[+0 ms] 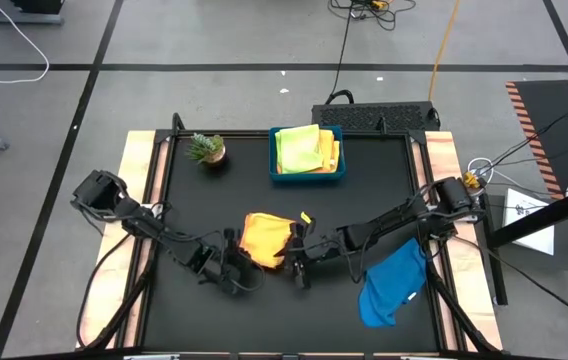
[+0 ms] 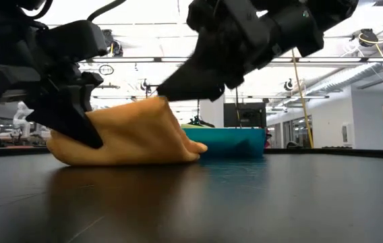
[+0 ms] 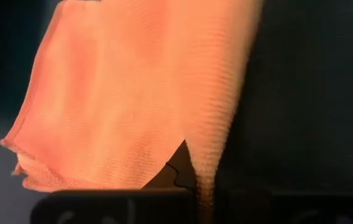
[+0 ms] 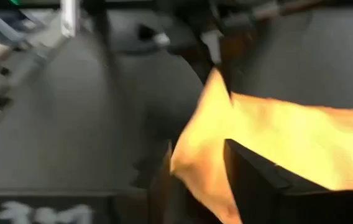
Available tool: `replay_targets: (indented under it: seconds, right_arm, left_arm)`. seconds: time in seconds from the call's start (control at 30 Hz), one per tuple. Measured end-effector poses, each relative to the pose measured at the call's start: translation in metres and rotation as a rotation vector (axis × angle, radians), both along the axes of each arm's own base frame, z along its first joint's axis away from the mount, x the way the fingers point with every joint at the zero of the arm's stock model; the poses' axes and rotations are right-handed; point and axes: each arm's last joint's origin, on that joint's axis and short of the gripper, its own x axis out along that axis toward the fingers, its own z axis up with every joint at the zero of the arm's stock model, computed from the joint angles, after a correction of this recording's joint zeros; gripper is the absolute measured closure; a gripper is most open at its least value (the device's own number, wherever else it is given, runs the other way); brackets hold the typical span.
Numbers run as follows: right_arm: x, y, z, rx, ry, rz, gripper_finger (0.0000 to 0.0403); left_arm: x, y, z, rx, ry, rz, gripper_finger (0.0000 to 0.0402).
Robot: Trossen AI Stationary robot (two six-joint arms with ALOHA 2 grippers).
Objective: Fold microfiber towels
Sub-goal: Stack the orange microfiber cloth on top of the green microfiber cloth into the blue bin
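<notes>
Mid-fold on the orange towel [image 1: 264,238], table center toward 6 o'clock: left gripper [image 1: 232,265] is clamped tight on its 7 o'clock edge, right gripper [image 1: 299,262] sits at its 4 o'clock corner with jaws part-open around a peak of cloth, grip or release I can't tell. Yellow and lime towels [image 1: 304,148] look already folded in the blue tray [image 1: 307,176] at 12. Blue towel [image 1: 394,285] lies crumpled at 4 o'clock, untouched; that plus finishing this fold is what's left, I'd say.
</notes>
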Motion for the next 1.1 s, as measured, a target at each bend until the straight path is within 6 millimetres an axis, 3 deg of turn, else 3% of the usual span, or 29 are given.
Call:
replay_targets:
  seconds: [0.13,0.27,0.53,0.83,0.93,1.1]
  right_arm:
    - [0.001,0.002,0.006,0.026,-0.045,0.005,0.0211]
    - [0.004,0.003,-0.003,0.021,-0.046,0.008,0.0173]
    - [0.007,0.002,-0.013,-0.026,-0.05,-0.032,0.0158]
    - [0.002,-0.005,-0.023,-0.199,0.044,-0.135,0.0219]
    - [-0.001,-0.007,-0.023,-0.273,0.076,-0.146,0.0261]
    - [-0.001,-0.008,-0.001,-0.386,-0.002,-0.081,0.0356]
  left_arm:
    - [0.003,0.005,0.0,-0.007,-0.005,0.026,0.0396]
    - [0.007,0.01,0.001,-0.034,-0.024,0.045,0.0393]
    - [0.016,0.015,0.004,-0.085,-0.071,0.058,0.0394]
    - [0.021,0.021,0.012,-0.123,-0.114,0.051,0.0392]
    - [0.019,0.023,0.02,-0.123,-0.13,0.039,0.0393]
    - [0.017,0.036,0.05,-0.079,-0.234,0.015,0.0393]
